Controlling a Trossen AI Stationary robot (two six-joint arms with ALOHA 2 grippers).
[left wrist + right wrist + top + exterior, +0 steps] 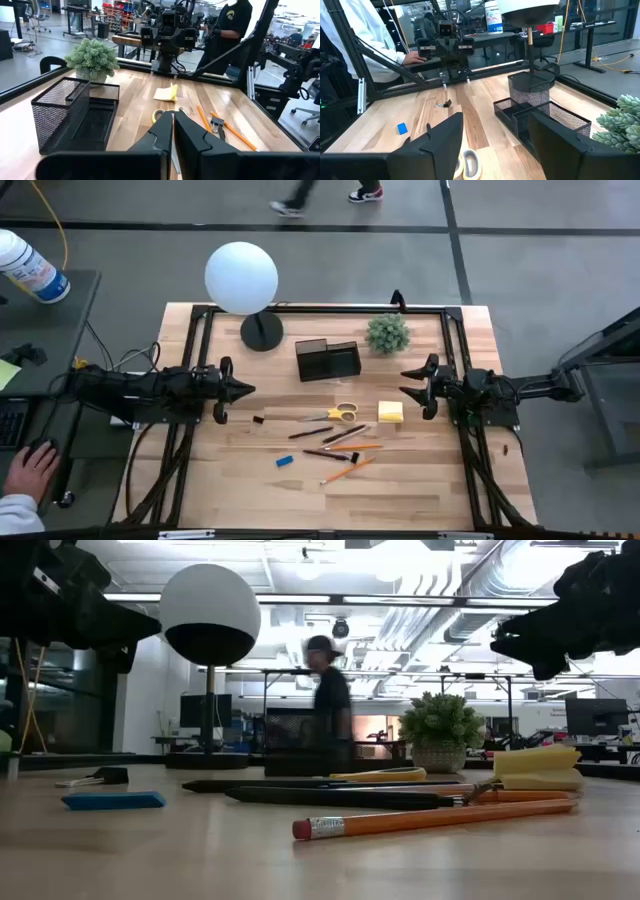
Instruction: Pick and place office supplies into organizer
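Note:
The black mesh organizer stands at the table's far middle, also in the left wrist view. In front of it lie the yellow-handled scissors, the yellow sticky-note pad, several pencils and pens, the blue eraser and a tiny black piece. My left gripper hovers shut above the table's left side, pointing right. My right gripper hovers open near the sticky pad, pointing left. Both are raised clear of the table in the low view.
A white globe lamp on a black base stands left of the organizer, and a small green potted plant to its right. A black frame runs along the table's far edge and sides. People move in the room beyond, and a hand rests at a desk on the left.

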